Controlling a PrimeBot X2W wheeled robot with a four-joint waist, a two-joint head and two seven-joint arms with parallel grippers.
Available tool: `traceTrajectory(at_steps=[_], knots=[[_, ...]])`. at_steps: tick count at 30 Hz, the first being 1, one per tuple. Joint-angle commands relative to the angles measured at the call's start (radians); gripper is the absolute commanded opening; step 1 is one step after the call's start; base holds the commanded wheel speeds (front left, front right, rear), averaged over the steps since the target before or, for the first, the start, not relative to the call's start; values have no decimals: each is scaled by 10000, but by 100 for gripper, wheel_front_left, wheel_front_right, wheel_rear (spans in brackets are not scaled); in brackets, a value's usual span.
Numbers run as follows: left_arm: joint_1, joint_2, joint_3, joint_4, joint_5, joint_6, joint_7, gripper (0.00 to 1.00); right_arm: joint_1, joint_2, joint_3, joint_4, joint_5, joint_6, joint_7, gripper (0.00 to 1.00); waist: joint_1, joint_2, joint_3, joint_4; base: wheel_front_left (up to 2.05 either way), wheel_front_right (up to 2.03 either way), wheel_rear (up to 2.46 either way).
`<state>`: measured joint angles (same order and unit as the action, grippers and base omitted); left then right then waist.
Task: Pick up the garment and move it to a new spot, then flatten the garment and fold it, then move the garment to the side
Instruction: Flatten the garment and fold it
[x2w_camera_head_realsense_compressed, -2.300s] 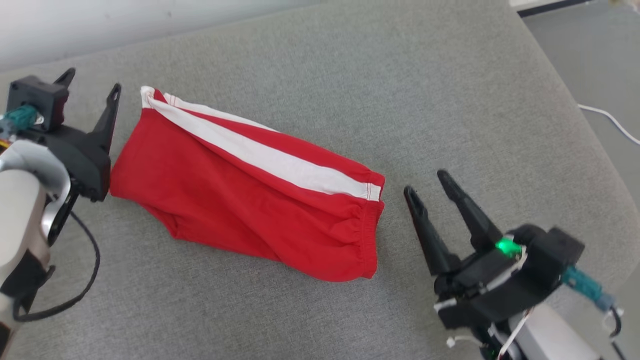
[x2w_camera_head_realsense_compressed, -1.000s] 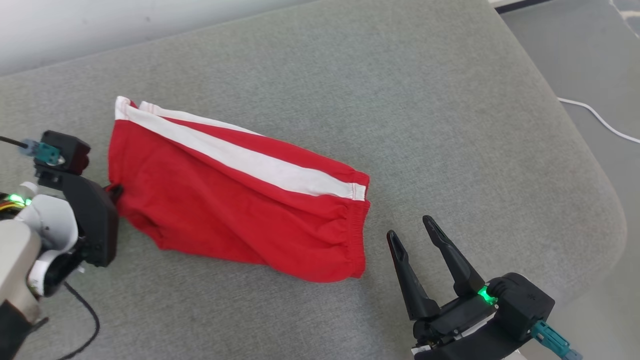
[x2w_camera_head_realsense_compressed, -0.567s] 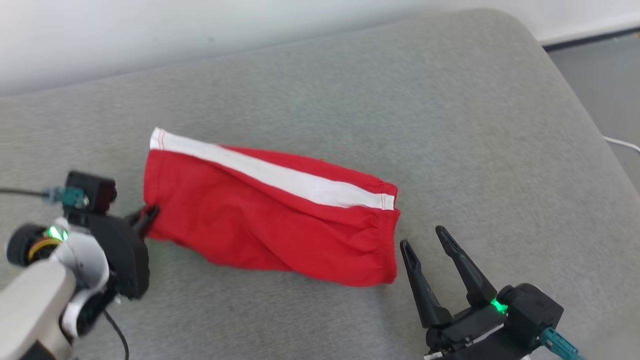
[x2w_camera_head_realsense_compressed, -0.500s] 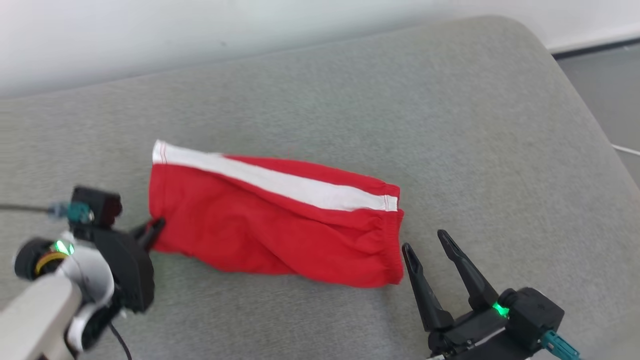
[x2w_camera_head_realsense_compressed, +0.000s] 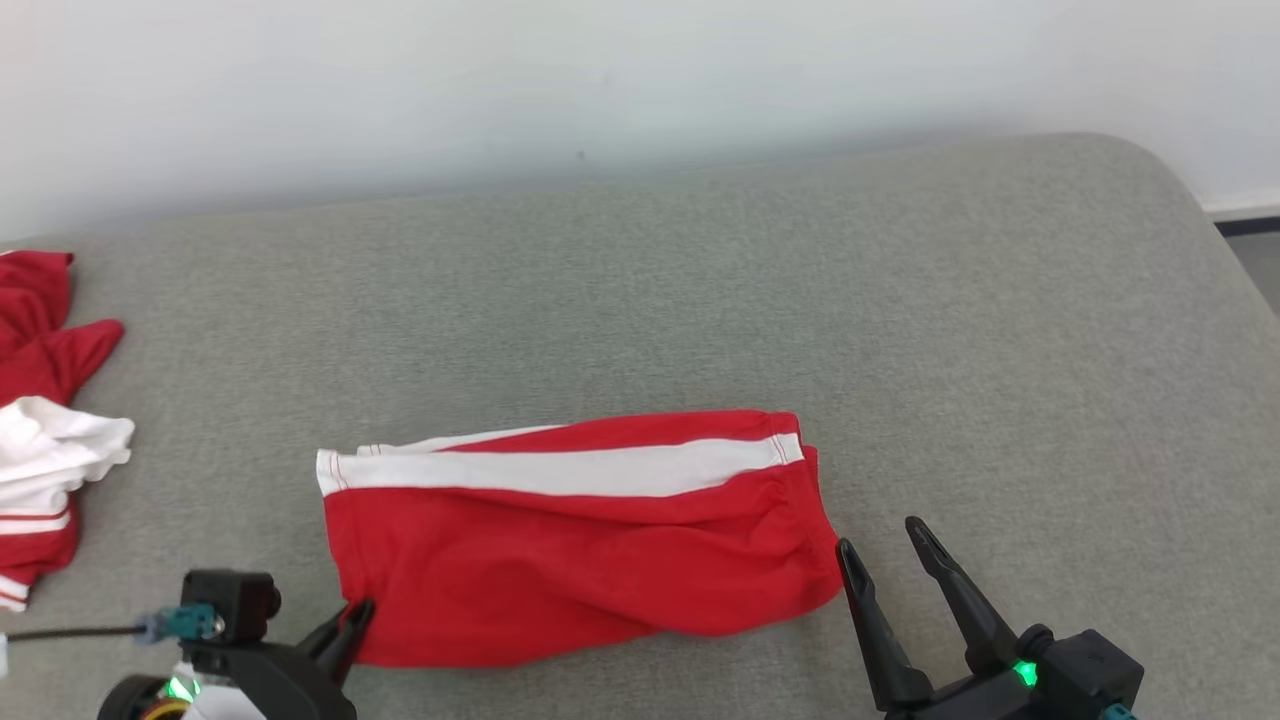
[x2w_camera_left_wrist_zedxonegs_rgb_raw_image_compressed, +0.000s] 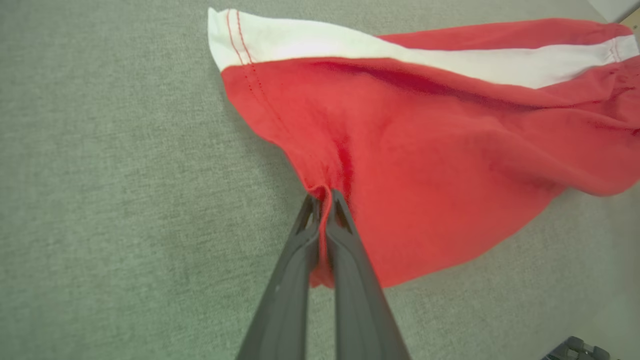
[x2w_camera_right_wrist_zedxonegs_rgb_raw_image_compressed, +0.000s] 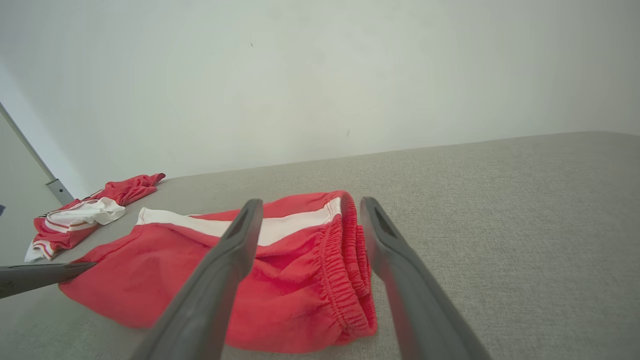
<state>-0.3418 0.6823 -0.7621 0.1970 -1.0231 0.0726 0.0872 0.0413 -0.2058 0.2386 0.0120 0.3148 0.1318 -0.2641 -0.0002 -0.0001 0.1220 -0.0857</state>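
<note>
— Since a couple of seconds back, the left gripper (x2w_camera_head_realsense_compressed: 350, 625) has gone from spread apart beside the garment (x2w_camera_head_realsense_compressed: 580, 540) to pinched on it. The head camera has swung too, so the wall (x2w_camera_head_realsense_compressed: 600, 80) now runs across the top of its view.

— What exactly has that claw got?

— The near left corner of the leg hem. In the left wrist view the left gripper (x2w_camera_left_wrist_zedxonegs_rgb_raw_image_compressed: 322, 197) has its two fingers pressed nearly together, with a fold of red cloth caught between them.

— And where does the garment lie?

— On the grey cushion (x2w_camera_head_realsense_compressed: 700, 280) but for the lifted corner, towards the near edge and about level across the head view. It is a pair of red shorts, folded. The white stripe (x2w_camera_head_realsense_compressed: 560, 470) runs along the far side and carries red stitching at the hem end.

— What about the other claw?

— The right gripper (x2w_camera_head_realsense_compressed: 880, 533) stands with its fingers spread wide and nothing between them. It sits just beside the gathered waistband (x2w_camera_head_realsense_compressed: 815, 530). I cannot tell whether its nearer finger touches the cloth. The right wrist view looks along those fingers at the waistband end.

— Anything else about?

— A heap of clothes (x2w_camera_head_realsense_compressed: 40, 450), red and white, lies at the cushion's left edge. It is well apart from the garment.
</note>
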Motion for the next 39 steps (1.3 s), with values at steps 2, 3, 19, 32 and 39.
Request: traceTrajectory(at_steps=[2, 3, 19, 32, 39], knots=[[247, -213, -34, 119, 164, 148, -321, 21, 67, -47, 1, 49, -61, -23, -3, 100, 2, 1, -134, 213, 0, 0, 0], [247, -213, -34, 119, 164, 148, -321, 21, 67, -47, 1, 49, -61, -23, -3, 100, 2, 1, -134, 213, 0, 0, 0], [716, -1357, 2326, -109, 2926, 1200, -3517, 100, -61, 191, -901, -60, -101, -23, -3, 100, 2, 1, -628, 729, 0, 0, 0], [3459, -3148, 6094, -1630, 6681, 529, -3528, 100, 222, 599, -1532, 233, -305, -23, -3, 100, 2, 1, -1082, 934, 0, 0, 0], [4268, -3790, 6555, -1410, 7740, 18, -3529, 100, 503, 818, -1718, 370, -531, -23, -2, 100, 2, 1, -1236, 1037, 0, 0, 0]])
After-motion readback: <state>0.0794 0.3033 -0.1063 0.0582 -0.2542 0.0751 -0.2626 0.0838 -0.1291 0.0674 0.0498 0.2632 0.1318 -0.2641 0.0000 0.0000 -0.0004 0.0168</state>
